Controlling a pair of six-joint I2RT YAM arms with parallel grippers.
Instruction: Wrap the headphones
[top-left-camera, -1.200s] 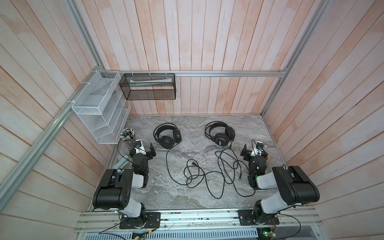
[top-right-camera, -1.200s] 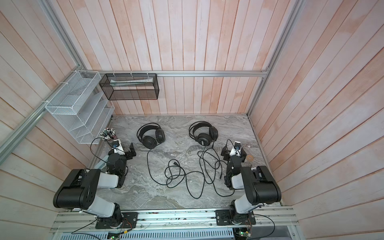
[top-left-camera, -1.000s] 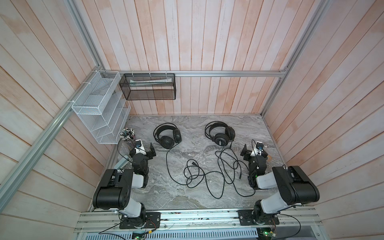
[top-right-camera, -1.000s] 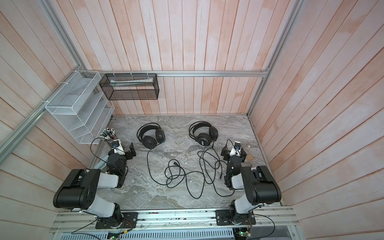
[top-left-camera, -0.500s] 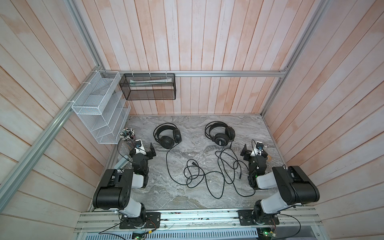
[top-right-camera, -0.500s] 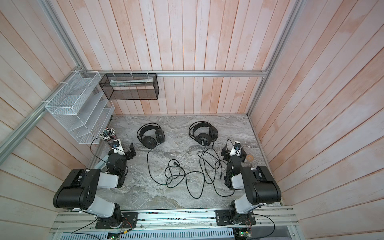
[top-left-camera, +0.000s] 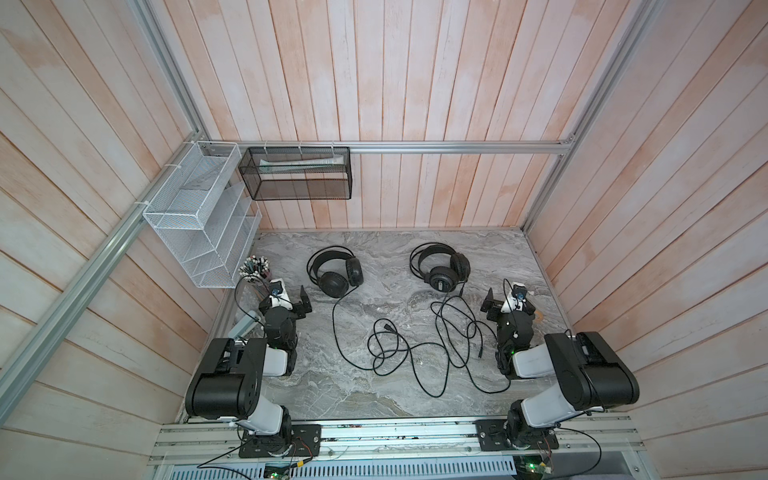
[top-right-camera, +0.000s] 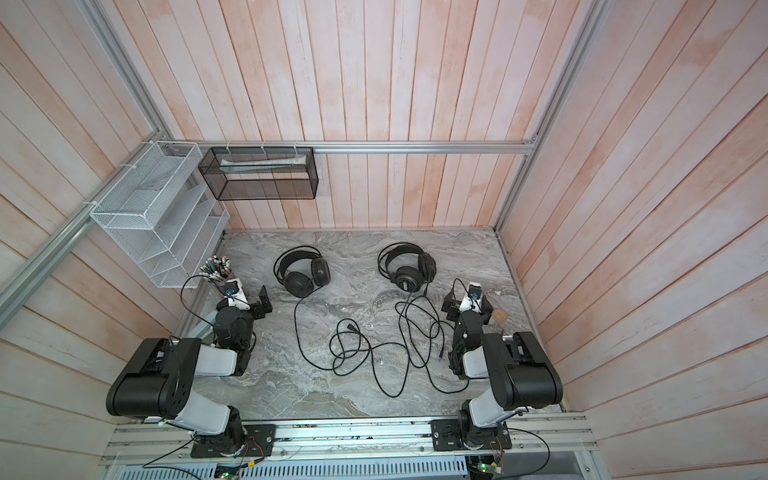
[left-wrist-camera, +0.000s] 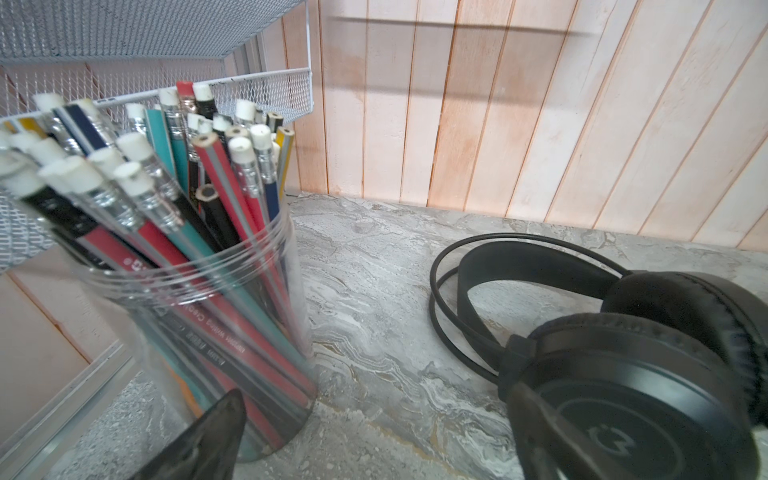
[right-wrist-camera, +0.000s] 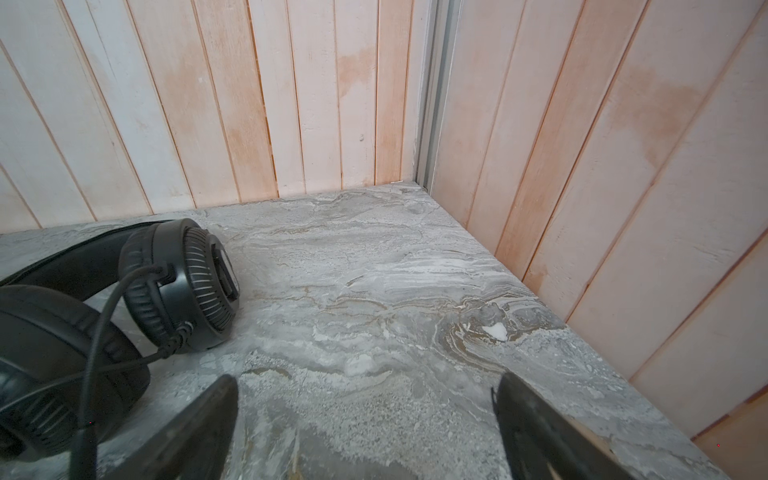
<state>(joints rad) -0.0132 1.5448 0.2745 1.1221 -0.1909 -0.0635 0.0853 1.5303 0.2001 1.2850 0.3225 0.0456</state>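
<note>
On the grey marbled desk, the smooth-cupped headset lies left of centre and the grille-backed headset right of centre. Both sit in the upper part of the desk surface in both top views, well apart from each other. Their thin black cables run down-frame from the cups and lie unwound in loose, overlapping loops across the middle of the desk. The left pincer sits at the left edge of the desk, between the clear pencil cup and the smooth-cupped headset. Its jaws stand wide apart and hold nothing. The right pincer sits at the right edge, just beside the grille-backed headset. Its jaws are likewise spread wide over bare desk and grip nothing. In the top views both pincers stand apart from the headsets, but the right arm overlaps the edge of the cable loops. A white wire rack and a black mesh basket hang on the walls at the upper left of the frame, the rack just above the pencil cup.
</note>
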